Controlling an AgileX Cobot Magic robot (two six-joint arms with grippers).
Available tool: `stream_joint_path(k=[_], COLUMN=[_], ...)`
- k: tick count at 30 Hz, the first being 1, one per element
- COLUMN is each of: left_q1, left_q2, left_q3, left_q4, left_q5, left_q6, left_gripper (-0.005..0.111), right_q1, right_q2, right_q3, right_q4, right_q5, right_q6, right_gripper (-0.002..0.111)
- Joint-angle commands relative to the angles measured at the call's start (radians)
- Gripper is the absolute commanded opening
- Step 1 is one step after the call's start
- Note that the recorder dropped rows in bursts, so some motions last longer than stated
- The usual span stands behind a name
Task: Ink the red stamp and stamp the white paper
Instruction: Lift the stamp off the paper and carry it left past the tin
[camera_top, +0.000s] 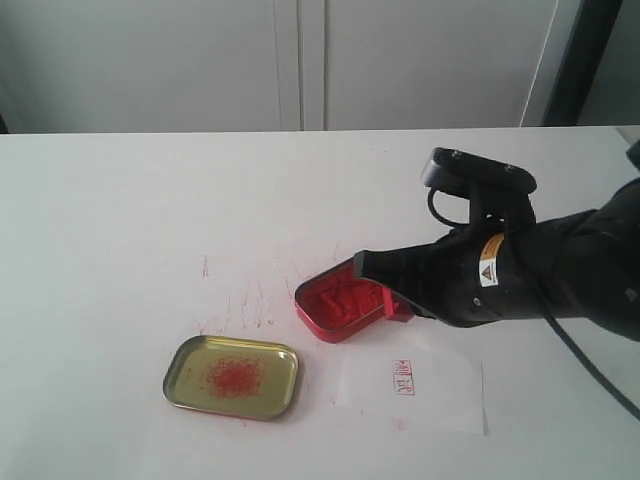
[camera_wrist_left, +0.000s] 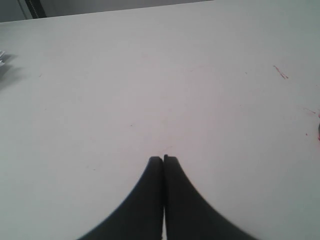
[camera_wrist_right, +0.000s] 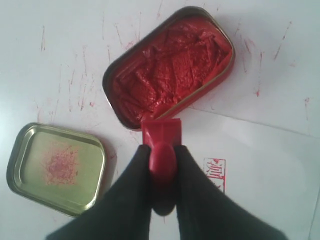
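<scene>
My right gripper is shut on the round handle of the red stamp. The stamp's square base hangs right at the rim of the open red ink tin, beside the edge of the white paper. The paper bears a small red rectangular imprint. In the exterior view the right gripper reaches in from the right over the tin, with the paper just in front of it. My left gripper is shut on nothing above bare table; the exterior view does not show it.
A shallow gold tin lid with red smudges lies left of the paper, in front of the tin. Thin red streaks mark the white tabletop around the tin. A wall with pale panels stands behind the table.
</scene>
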Motion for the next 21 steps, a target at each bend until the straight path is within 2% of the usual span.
stream_joint_path(k=[1,9,14,19,21], left_q1=[-0.003,-0.003,-0.003,-0.003,-0.003], left_q2=[0.0,0.0,0.0,0.0,0.0], left_q3=[0.002,0.002,0.002,0.002,0.002], left_q4=[-0.006,-0.006,-0.006,-0.006,-0.006], left_q5=[-0.001,-0.001,-0.001,-0.001,-0.001], left_q6=[-0.004,-0.004,-0.004,-0.004,-0.004], left_gripper=[0.0,0.0,0.0,0.0,0.0], right_q1=[0.001,-0.016,-0.132,-0.21,-0.213], right_q2=[-0.008,-0.008,-0.008,0.02,0.066], right_q3=[-0.053,-0.111,-0.184,-0.191,-0.193], right_q4=[-0.002,0.031,0.475,0.751,0.844], right_q5=[0.06,0.12,0.281,0.317,0.309], right_q6=[-0.042,-0.095,-0.606,-0.827,-0.889], right_gripper=[0.0,0.0,0.0,0.0,0.0])
